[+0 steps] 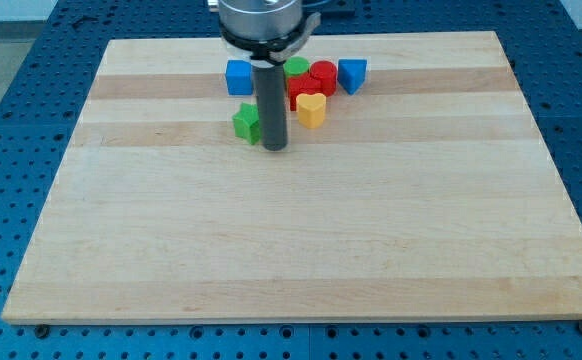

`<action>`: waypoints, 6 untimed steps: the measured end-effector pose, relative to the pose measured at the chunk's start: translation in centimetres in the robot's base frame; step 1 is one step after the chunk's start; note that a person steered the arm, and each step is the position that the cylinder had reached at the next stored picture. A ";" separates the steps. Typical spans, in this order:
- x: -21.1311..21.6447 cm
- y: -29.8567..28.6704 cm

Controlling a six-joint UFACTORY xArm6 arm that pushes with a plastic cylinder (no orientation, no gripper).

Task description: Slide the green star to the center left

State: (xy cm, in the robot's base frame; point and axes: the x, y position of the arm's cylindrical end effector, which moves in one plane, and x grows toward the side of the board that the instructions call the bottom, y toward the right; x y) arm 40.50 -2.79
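Observation:
The green star [245, 122] lies on the wooden board [301, 230] near the view's top, left of centre. My tip [275, 148] stands right beside it, on its right side, touching or nearly touching it. The dark rod rises from the tip to the arm's round head at the view's top and hides part of the blocks behind it.
A cluster of blocks sits just above and right of the tip: a blue cube [238, 77], a green cylinder [296, 68], a red cylinder [322, 77], a red block [297, 94], a yellow heart [311, 109] and a blue triangular block [351, 74].

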 end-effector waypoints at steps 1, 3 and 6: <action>-1.3 1.4; -2.4 -4.5; -4.4 -12.6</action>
